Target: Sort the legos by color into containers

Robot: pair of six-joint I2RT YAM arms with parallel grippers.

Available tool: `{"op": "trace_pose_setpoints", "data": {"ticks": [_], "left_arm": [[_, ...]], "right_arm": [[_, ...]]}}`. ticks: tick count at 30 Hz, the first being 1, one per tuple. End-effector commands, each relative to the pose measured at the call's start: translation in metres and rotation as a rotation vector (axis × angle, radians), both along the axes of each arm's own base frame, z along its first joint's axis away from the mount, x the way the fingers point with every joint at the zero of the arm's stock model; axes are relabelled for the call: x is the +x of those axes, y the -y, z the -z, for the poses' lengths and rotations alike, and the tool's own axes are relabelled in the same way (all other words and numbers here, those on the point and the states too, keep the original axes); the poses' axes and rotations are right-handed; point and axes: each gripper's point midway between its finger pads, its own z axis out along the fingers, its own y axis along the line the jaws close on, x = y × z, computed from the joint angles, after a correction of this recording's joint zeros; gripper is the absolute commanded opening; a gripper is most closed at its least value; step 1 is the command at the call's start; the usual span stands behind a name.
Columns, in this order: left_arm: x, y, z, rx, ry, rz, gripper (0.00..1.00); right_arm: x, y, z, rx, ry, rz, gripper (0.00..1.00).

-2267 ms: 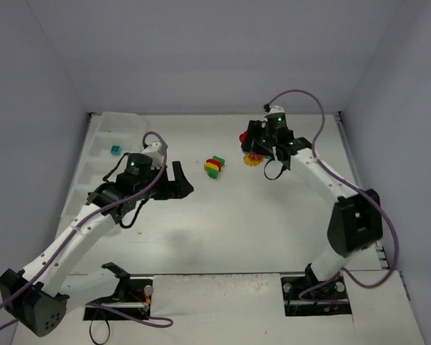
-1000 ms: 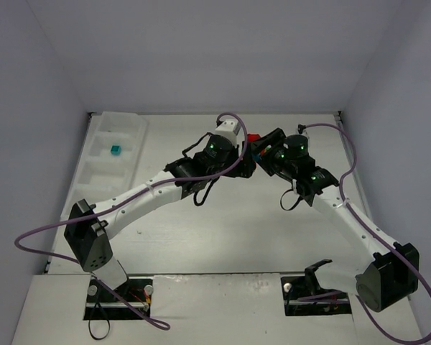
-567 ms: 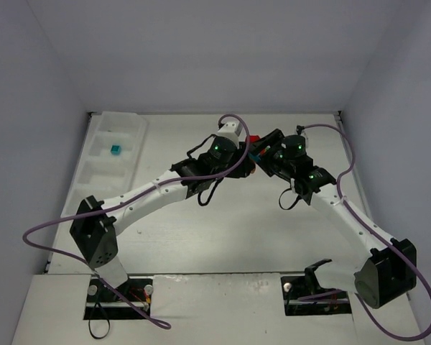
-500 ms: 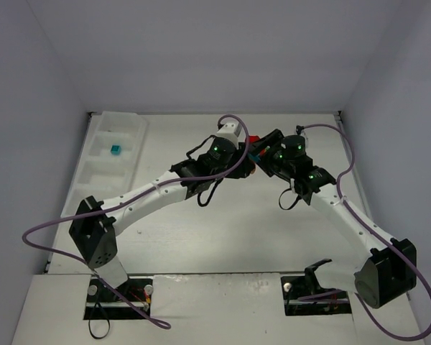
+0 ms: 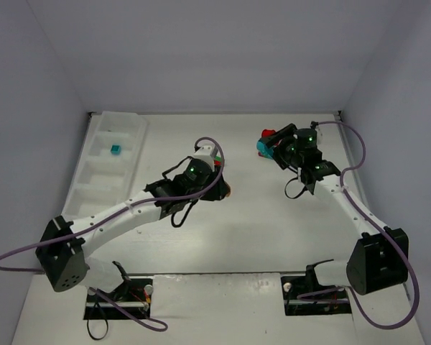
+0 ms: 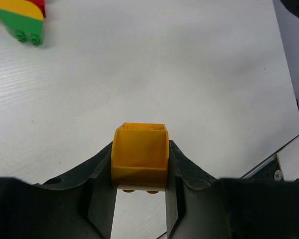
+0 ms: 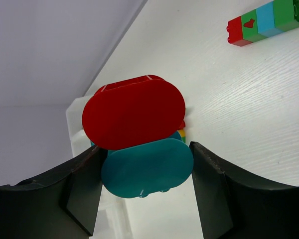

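Gripping yellow brick [image 6: 139,158] in left end effector [image 6: 139,152], stretched over the desk [image 5: 266,223]; pinching red-teal stack [image 7: 137,132] in right end effector [image 7: 142,167], reaching back.

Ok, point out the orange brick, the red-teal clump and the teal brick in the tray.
orange brick [image 6: 139,155]: left wrist view, its facing side.
red-teal clump [image 7: 134,118]: right wrist view, red piece's flat face.
teal brick [image 5: 116,150]: top external view, its top.

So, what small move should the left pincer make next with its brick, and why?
Probably swing left toward the tray. The left pincer is shut on one orange-yellow brick, while the tray lies away on its left. I would choose a compartment other than the one holding the teal brick.
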Motion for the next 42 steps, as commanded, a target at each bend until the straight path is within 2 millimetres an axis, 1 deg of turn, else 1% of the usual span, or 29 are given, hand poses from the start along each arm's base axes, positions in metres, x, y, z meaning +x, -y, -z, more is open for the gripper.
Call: {"op": "trace_pose_setpoints", "data": {"ticks": [1, 2, 3, 4, 5, 6, 7, 8, 9, 10, 11, 13, 14, 16, 17, 20, 21, 22, 25, 26, 29, 30, 32, 33, 34, 36, 39, 40, 42], "left_arm": [[0.012, -0.039, -0.035, -0.044, 0.046, -0.088, 0.0], [0.013, -0.059, -0.028, -0.01, 0.011, -0.128, 0.0], [0.018, -0.078, -0.026, 0.003, -0.011, -0.182, 0.0], [0.033, -0.117, -0.032, 0.014, -0.009, -0.291, 0.0], [0.031, -0.143, -0.025, 0.068, -0.045, -0.349, 0.0], [0.033, -0.165, -0.025, 0.101, -0.045, -0.4, 0.0], [0.037, -0.191, -0.035, 0.127, -0.025, -0.475, 0.0], [0.036, -0.227, -0.029, 0.182, -0.065, -0.57, 0.0], [0.035, -0.247, -0.029, 0.219, -0.077, -0.621, 0.0], [0.028, -0.269, -0.023, 0.269, -0.118, -0.681, 0.0], [0.027, -0.301, -0.019, 0.287, -0.16, -0.777, 0.0], [0.019, -0.329, -0.012, 0.311, -0.21, -0.854, 0.0], [0.016, -0.351, -0.009, 0.318, -0.225, -0.922, 0.0], [0.013, -0.372, -0.007, 0.342, -0.224, -0.979, 0.0], [0.009, -0.391, -0.002, 0.348, -0.247, -1.033, 0.0], [0.006, -0.411, 0.013, 0.346, -0.321, -1.081, 0.0], [0.003, -0.423, 0.021, 0.36, -0.356, -1.102, 0.0], [0.003, -0.428, 0.024, 0.371, -0.366, -1.111, 0.0], [0.01, -0.437, 0.032, 0.385, -0.381, -1.133, 0.11], [0.012, -0.439, 0.035, 0.38, -0.39, -1.139, 0.17], [0.019, -0.44, 0.042, 0.374, -0.411, -1.13, 0.28], [0.021, -0.44, 0.044, 0.378, -0.419, -1.127, 0.35], [0.021, -0.441, 0.045, 0.381, -0.424, -1.127, 0.44], [0.021, -0.44, 0.045, 0.381, -0.422, -1.127, 0.55], [0.02, -0.44, 0.046, 0.382, -0.425, -1.124, 0.59], [0.018, -0.438, 0.045, 0.374, -0.422, -1.124, 0.66], [0.015, -0.433, 0.043, 0.348, -0.41, -1.113, 0.68], [0.016, -0.431, 0.041, 0.334, -0.401, -1.108, 0.7], [0.019, -0.426, 0.029, 0.296, -0.365, -1.094, 0.71]], "right_arm": [[0.022, 0.0, -0.043, -0.025, 0.153, -0.008, 0.0], [0.022, -0.001, -0.041, -0.06, 0.158, -0.032, 0.0], [0.023, -0.001, -0.04, -0.075, 0.154, -0.043, 0.0], [0.022, -0.004, -0.037, -0.086, 0.149, -0.064, 0.0], [0.021, -0.005, -0.033, -0.113, 0.149, -0.086, 0.0], [0.02, -0.007, -0.03, -0.126, 0.143, -0.102, 0.0], [0.018, -0.009, -0.026, -0.14, 0.133, -0.118, 0.0], [0.017, -0.011, -0.022, -0.151, 0.128, -0.134, 0.0], [0.014, -0.014, -0.019, -0.172, 0.126, -0.157, 0.0], [0.012, -0.015, -0.016, -0.183, 0.124, -0.169, 0.0], [0.01, -0.019, -0.011, -0.201, 0.119, -0.194, 0.0], [0.007, -0.022, -0.006, -0.209, 0.113, -0.217, 0.01], [0.006, -0.025, -0.004, -0.211, 0.11, -0.236, 0.01], [0.003, -0.029, 0.002, -0.221, 0.102, -0.26, 0.01], [0.003, -0.031, 0.003, -0.224, 0.103, -0.272, 0.01], [0.001, -0.036, 0.007, -0.228, 0.102, -0.312, 0.01], [0.0, -0.038, 0.008, -0.227, 0.101, -0.328, 0.01], [0.0, -0.04, 0.008, -0.235, 0.107, -0.339, 0.01], [-0.002, -0.043, 0.008, -0.246, 0.115, -0.361, 0.01], [-0.003, -0.043, 0.009, -0.247, 0.114, -0.369, 0.01], [-0.004, -0.048, 0.009, -0.254, 0.125, -0.408, 0.02], [-0.005, -0.049, 0.009, -0.257, 0.127, -0.414, 0.02], [-0.007, -0.048, 0.008, -0.261, 0.131, -0.42, 0.02], [-0.007, -0.048, 0.008, -0.262, 0.132, -0.422, 0.02], [-0.008, -0.048, 0.009, -0.265, 0.131, -0.423, 0.02], [-0.009, -0.048, 0.011, -0.27, 0.129, -0.432, 0.02], [-0.012, -0.052, 0.011, -0.272, 0.134, -0.463, 0.02], [-0.013, -0.053, 0.011, -0.273, 0.137, -0.47, 0.02], [-0.016, -0.057, 0.011, -0.281, 0.146, -0.502, 0.01]]}}
